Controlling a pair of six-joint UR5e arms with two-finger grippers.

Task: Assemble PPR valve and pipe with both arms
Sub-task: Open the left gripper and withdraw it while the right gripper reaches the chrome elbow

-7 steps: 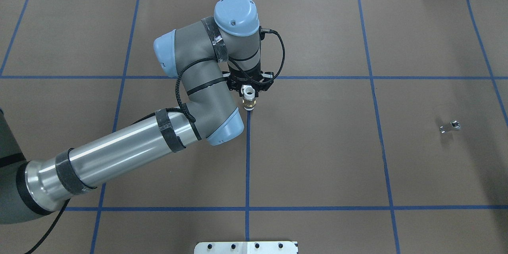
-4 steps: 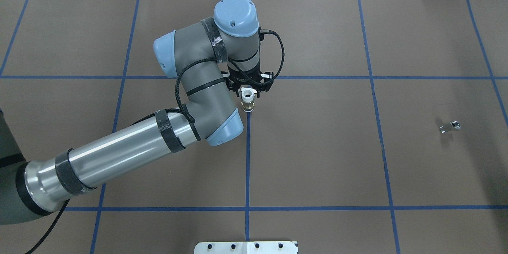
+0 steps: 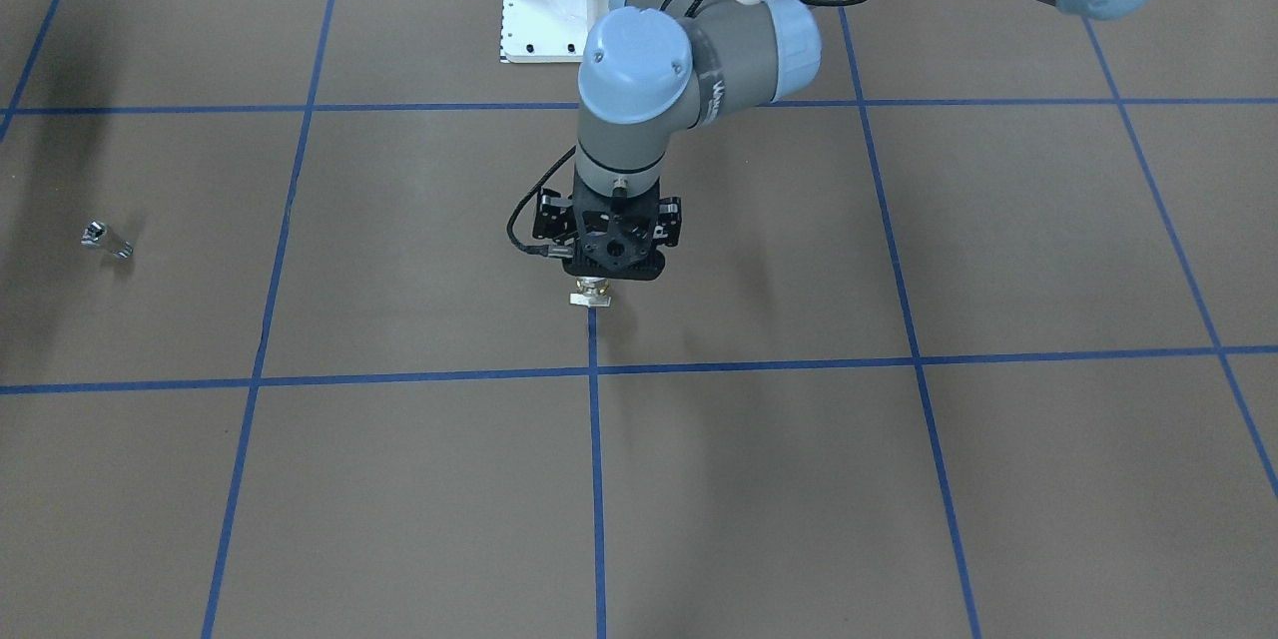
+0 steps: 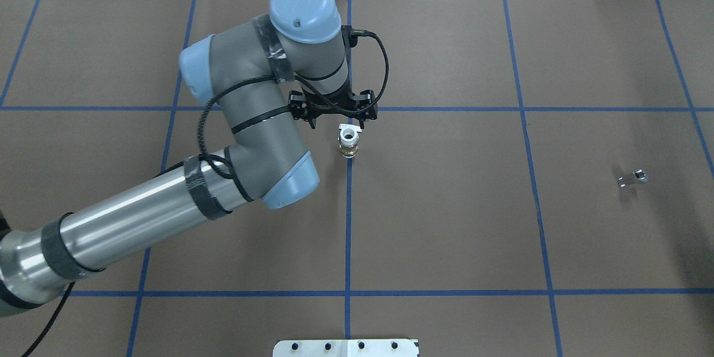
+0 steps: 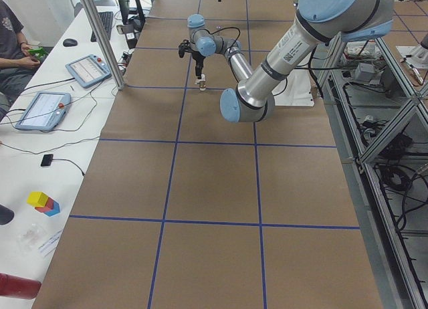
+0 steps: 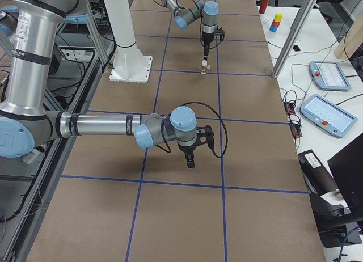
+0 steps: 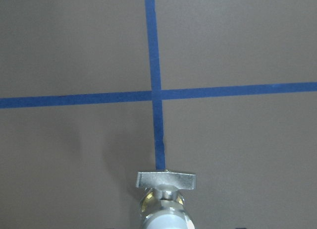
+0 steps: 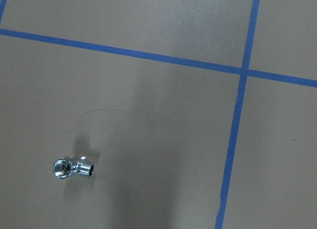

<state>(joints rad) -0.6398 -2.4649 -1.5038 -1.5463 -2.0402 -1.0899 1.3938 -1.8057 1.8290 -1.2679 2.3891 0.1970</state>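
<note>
overhead exterior: ppr valve (image 4: 348,142) stands upright on blue tape line (image 4: 347,223).

The white-and-brass PPR valve (image 4: 348,142) stands upright on a blue line (image 4: 347,223) — the silver pipe (image 4: 632,177) lies well apart.

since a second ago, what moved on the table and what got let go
The left arm lifted and shifted toward the robot's left, and its fingers let go of the valve, which now stands free and upright on the blue tape line. The small silver pipe on the robot's right has not moved.
</note>
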